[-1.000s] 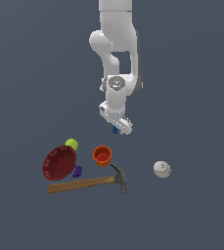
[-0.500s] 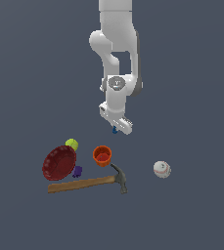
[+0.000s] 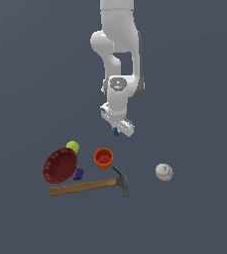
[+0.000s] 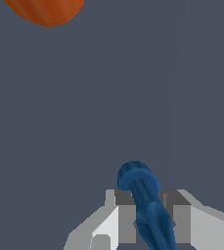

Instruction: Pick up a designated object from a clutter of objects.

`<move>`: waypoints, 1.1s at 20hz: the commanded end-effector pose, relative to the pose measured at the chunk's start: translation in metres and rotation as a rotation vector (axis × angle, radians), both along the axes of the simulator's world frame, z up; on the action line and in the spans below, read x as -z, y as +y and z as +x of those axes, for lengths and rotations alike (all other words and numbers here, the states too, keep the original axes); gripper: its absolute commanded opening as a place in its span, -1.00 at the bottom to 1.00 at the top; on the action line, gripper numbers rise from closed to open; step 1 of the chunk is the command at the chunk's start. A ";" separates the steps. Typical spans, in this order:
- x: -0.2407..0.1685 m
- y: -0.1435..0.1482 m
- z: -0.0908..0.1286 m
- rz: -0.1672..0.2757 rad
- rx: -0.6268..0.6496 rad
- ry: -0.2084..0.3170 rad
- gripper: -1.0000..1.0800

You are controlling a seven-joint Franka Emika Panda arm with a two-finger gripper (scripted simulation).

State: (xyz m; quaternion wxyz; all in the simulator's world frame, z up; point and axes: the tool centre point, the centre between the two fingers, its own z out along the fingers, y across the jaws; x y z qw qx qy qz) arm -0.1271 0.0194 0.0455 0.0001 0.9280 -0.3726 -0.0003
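The designated object, a tiny dark-blue pawn-like piece (image 3: 116, 132) (image 4: 145, 202), hangs in the air above the surface. My gripper (image 3: 117, 130) (image 4: 146, 217) is shut on it, its fingers pressing on both sides of the blue piece's body. The rest of the clutter lies below in the exterior view: an orange cup (image 3: 103, 158) (image 4: 45, 10), a dark red bowl (image 3: 59, 165), a yellow-green ball (image 3: 73, 146), a small purple piece (image 3: 78, 174), a wooden-handled hammer (image 3: 87, 185) and a white baseball (image 3: 164, 172).
The bowl, ball, purple piece and hammer crowd together at the exterior view's lower left. The baseball sits apart toward the exterior view's right. The orange cup stands almost straight below the gripper.
The gripper has risen slightly with the blue piece in it. The objects on the surface have not moved.
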 end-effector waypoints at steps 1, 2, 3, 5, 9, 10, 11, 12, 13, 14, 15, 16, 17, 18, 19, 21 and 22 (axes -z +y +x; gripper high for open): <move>-0.005 -0.001 0.002 0.000 0.000 -0.001 -1.00; -0.007 -0.002 0.002 0.000 0.000 -0.001 -1.00; -0.011 -0.003 0.003 0.000 0.000 -0.001 -1.00; -0.018 -0.005 0.005 0.000 0.000 -0.001 -1.00; -0.038 -0.011 0.011 0.000 0.000 -0.001 -1.00; -0.044 -0.013 0.013 0.001 0.000 -0.001 -1.00; -0.051 -0.014 0.015 0.001 0.000 -0.001 -1.00; -0.057 -0.016 0.017 0.001 0.000 -0.001 -1.00; -0.065 -0.018 0.019 0.001 0.000 -0.001 -1.00; -0.073 -0.021 0.021 0.001 0.000 -0.001 -1.00; -0.081 -0.023 0.024 0.001 0.000 -0.001 -1.00; -0.089 -0.025 0.026 0.001 0.000 -0.001 -1.00; -0.097 -0.027 0.029 0.001 0.000 -0.001 -1.00; -0.105 -0.030 0.031 0.002 0.000 -0.001 -1.00; -0.114 -0.032 0.034 0.002 0.000 -0.001 -1.00; -0.131 -0.037 0.039 0.002 0.000 -0.001 -1.00; -0.139 -0.039 0.041 0.002 0.000 -0.001 -1.00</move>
